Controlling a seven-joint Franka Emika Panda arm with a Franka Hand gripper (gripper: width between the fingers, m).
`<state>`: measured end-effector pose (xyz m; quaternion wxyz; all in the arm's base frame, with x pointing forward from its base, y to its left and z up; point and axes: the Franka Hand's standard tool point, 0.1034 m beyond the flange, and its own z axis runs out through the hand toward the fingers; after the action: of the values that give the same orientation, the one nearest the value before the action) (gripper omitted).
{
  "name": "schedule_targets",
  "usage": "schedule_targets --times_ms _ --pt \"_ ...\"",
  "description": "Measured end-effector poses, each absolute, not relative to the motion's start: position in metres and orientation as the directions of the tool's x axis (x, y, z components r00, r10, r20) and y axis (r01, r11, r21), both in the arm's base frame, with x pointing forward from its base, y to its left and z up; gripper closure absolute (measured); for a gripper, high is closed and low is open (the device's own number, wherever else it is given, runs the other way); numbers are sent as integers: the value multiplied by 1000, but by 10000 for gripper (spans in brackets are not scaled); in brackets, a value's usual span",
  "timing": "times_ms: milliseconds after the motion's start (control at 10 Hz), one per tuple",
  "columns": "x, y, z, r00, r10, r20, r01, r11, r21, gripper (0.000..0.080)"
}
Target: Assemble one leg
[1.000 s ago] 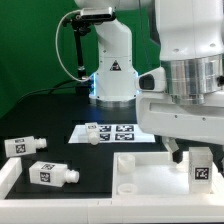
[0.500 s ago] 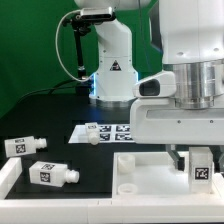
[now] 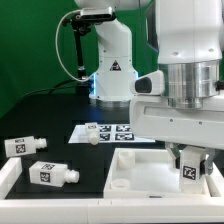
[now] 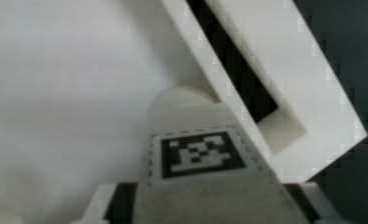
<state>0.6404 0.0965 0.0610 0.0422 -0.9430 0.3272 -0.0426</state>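
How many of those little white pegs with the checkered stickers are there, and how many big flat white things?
Little white legs: 4, two on the exterior view's left, one by the marker board, one in the gripper.
Big white tabletop: 1
Marker board: 1
Total: 6

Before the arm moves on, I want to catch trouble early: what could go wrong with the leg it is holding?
1. The gripper holds the leg right by the raised rim of the tabletop; in the wrist view the leg sits close against that rim, so it could catch there.
2. The leg's top shows just below the hand in the exterior view, and its lower end shows too, so its alignment can be watched; it may go in crooked.
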Motion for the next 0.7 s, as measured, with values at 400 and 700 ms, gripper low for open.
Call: schedule_targets --times_ms 400,700 --pt "640 96 62 792 -609 53 -602 -792 -102 508" --pt "647 100 104 795 -605 48 -595 -793 -132 229"
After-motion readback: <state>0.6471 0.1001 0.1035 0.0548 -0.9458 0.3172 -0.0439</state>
